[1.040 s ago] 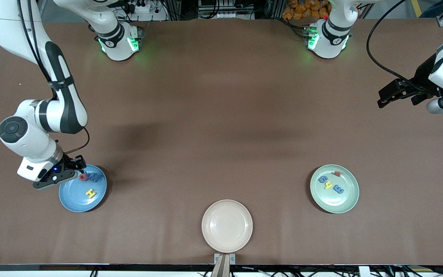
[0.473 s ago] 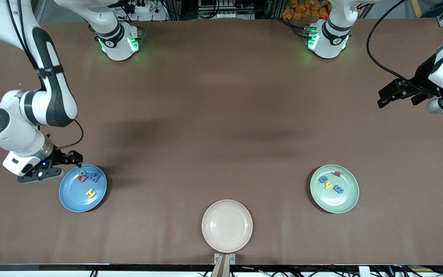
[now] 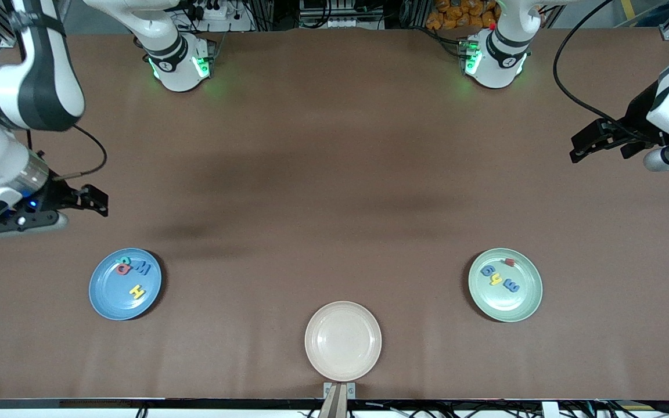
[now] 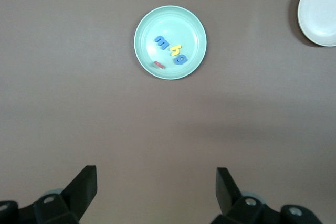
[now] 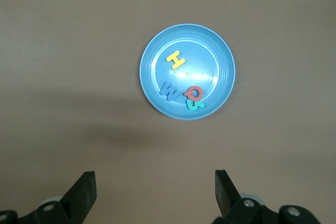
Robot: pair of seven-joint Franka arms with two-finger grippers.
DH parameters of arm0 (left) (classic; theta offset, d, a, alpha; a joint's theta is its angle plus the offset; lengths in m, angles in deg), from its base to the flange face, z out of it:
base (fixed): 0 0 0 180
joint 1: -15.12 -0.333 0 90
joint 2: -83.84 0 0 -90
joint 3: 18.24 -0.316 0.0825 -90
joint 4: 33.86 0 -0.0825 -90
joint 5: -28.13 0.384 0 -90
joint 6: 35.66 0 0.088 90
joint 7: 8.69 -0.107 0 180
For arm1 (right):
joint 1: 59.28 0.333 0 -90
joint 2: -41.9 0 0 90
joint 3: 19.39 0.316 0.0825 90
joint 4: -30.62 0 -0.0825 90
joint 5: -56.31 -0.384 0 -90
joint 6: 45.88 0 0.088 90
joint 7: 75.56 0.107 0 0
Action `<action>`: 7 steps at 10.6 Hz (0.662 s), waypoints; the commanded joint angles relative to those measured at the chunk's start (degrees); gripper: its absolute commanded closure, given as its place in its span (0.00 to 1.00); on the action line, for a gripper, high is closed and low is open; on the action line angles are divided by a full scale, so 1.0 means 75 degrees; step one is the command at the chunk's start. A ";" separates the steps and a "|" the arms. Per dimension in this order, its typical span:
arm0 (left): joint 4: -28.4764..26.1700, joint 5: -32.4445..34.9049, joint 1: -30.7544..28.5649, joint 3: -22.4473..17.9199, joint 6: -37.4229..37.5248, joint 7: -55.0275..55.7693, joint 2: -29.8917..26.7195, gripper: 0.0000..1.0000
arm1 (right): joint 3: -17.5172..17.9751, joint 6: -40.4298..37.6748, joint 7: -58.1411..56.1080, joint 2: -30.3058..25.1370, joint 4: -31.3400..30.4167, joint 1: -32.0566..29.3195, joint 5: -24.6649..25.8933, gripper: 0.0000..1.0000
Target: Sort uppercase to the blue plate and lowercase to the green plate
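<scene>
Whereas a second earlier the right gripper (image 3: 97,202) had hung low at the rim of the blue plate (image 3: 109,302) beside the red Q (image 3: 122,269), it had since risen and drawn away toward the right arm's end of the worktop (image 3: 334,174), fingers spread wide and empty. That Q lay on the blue plate, touching the teal R (image 3: 126,261) and beside the blue M (image 3: 141,269), with the yellow H (image 3: 136,291) nearer the front camera. The left gripper (image 3: 581,152) waited unmoved over the left arm's end of the worktop, likewise wide and empty. On the green plate (image 3: 520,310) lay the blue g (image 3: 488,270), a yellow letter (image 3: 496,279), the blue m (image 3: 510,285) and a small red letter (image 3: 509,262). A beige plate (image 3: 342,366) stood between the two, nearest the front camera. The worktop was plain brown; cables and equipment crowded the edge at the arm bases.
</scene>
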 commanded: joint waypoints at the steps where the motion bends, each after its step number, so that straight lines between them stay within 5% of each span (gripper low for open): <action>1: 0.0054 -0.0196 -0.0036 0.0005 0.0135 -0.0060 -0.0052 0.00 | 0.0188 -0.1175 0.0062 -0.0413 0.0603 -0.0196 -0.0274 0.00; 7: 0.0066 -0.0184 -0.0036 0.0005 0.0135 -0.0060 -0.0052 0.00 | 0.0247 -0.4036 0.0975 -0.0273 0.3347 0.0038 -0.0321 0.00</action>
